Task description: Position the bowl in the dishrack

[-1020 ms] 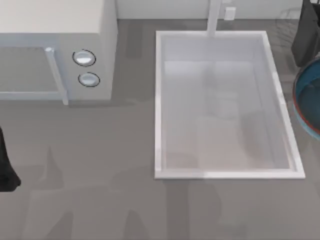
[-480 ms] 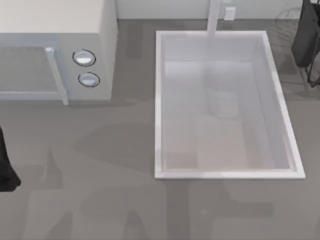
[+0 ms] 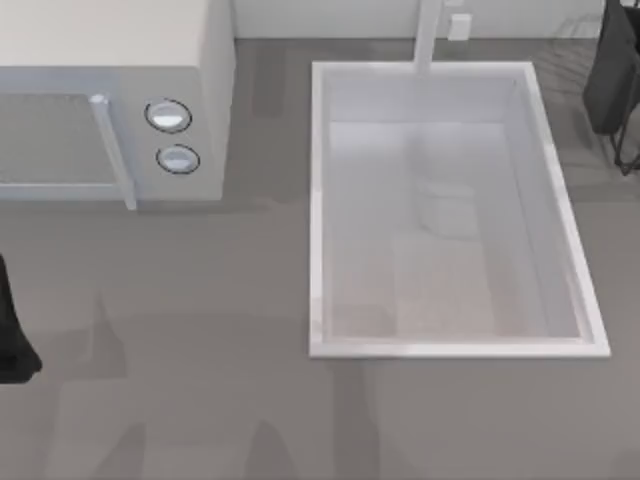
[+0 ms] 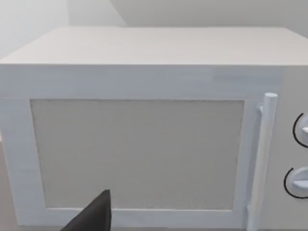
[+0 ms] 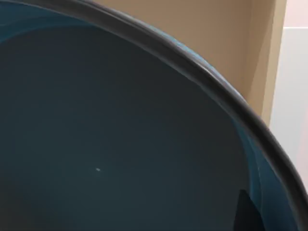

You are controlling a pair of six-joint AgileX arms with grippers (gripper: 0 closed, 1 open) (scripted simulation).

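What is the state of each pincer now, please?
Left pincer: parked at the table's left edge; cannot be told.
Right pincer: out of the top camera's view, bowl close to its camera; grip cannot be told.

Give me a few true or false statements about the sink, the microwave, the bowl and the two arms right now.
1. The sink holds a bowl. False: its basin is bare.
2. The microwave stands to the left of the sink. True.
3. The right wrist view looks into a teal bowl. True.
4. The left arm reaches over the sink. False: it sits at the table's left edge, facing the microwave door.
5. The right arm is out of the top camera's view. True.
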